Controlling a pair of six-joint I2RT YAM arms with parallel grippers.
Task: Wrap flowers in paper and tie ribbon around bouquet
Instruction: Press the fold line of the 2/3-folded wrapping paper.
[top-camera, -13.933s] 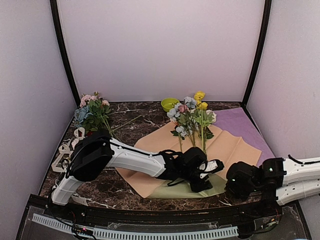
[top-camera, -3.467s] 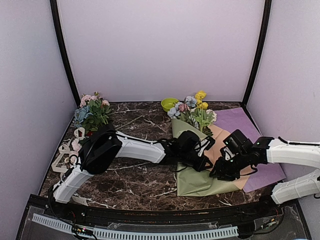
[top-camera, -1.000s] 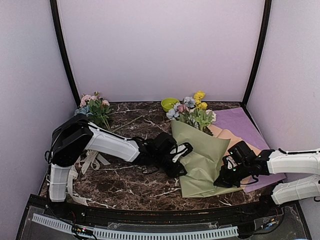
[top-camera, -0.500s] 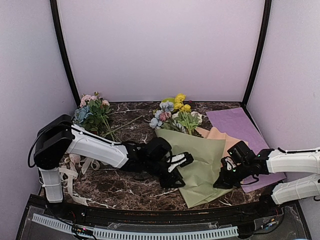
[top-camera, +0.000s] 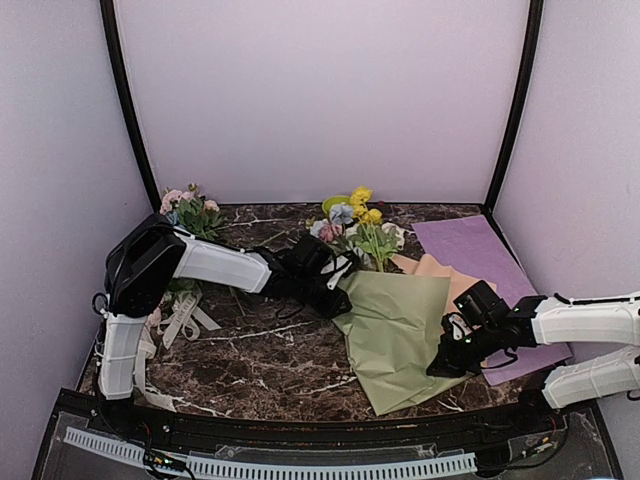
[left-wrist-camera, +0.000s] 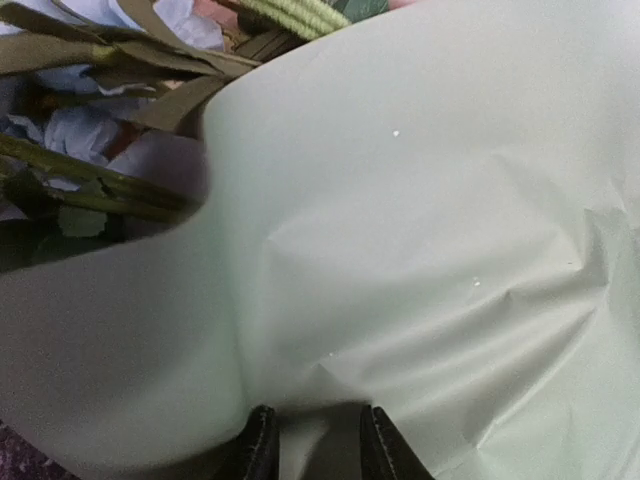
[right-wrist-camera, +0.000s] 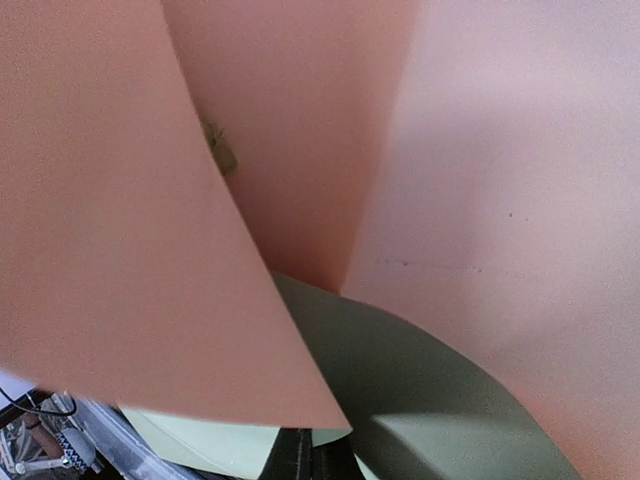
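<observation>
The flowers (top-camera: 356, 213) lie rolled in the paper, a sage-green sheet (top-camera: 398, 330) over a peach one (top-camera: 442, 270), their heads sticking out at the far end. My left gripper (top-camera: 337, 287) presses on the green sheet's upper left edge. In the left wrist view its fingertips (left-wrist-camera: 317, 450) stand a little apart against the green paper (left-wrist-camera: 420, 250), stems (left-wrist-camera: 90, 185) showing at the upper left. My right gripper (top-camera: 441, 364) is shut on the paper's right edge. The right wrist view has its jaws (right-wrist-camera: 315, 460) pinching green and peach (right-wrist-camera: 100, 250) layers. The ribbon (top-camera: 188, 312) lies in loops at the left.
A loose leafy cluster of pink and blue blooms (top-camera: 186, 212) sits at the back left. A flat purple sheet (top-camera: 470, 245) lies at the back right. A lime-green bowl (top-camera: 333, 203) peeks out behind the flower heads. The left arm (top-camera: 215, 266) stretches across the table's left half.
The flower heads have swung left with the wrapped paper. My left gripper has moved back toward the flower end and its jaws have narrowed. The right gripper has closed on the paper.
</observation>
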